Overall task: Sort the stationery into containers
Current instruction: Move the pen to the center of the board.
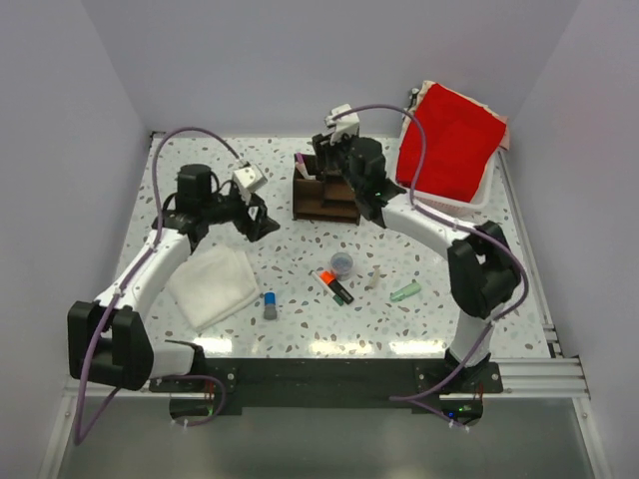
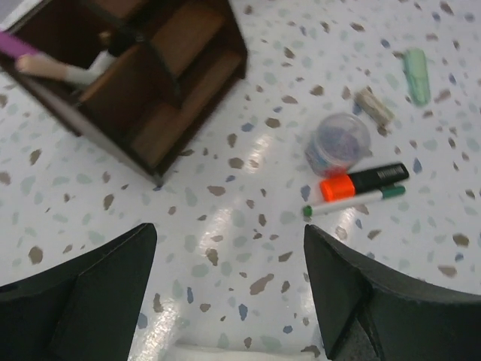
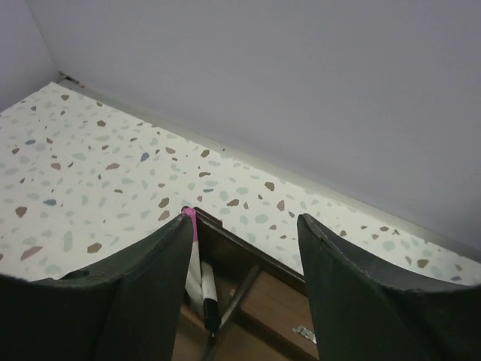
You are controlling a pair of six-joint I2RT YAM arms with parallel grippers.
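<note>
A folded white cloth [image 1: 212,284] lies on a speckled terrazzo table [image 1: 300,254], towards the front left. In the back right corner, a white basket [image 1: 473,207] holds a red cloth [image 1: 451,140]. Pale grey walls enclose the table.

No text can be read; faint print on the highlighter [image 2: 366,180] barrel is too blurred to make out.

My left gripper [image 2: 229,301] hangs over the speckled tabletop [image 2: 225,188], fingers spread with nothing between them. Upper left I see the dark wooden organizer [image 2: 173,90], a pink-ended pen [image 2: 22,47] in one compartment. To the right lie the bluish pot [image 2: 342,141], the orange-and-black highlighter [image 2: 364,180] against a thin green-capped pen [image 2: 353,203], and beyond them the mint-green piece [image 2: 417,75].
</note>
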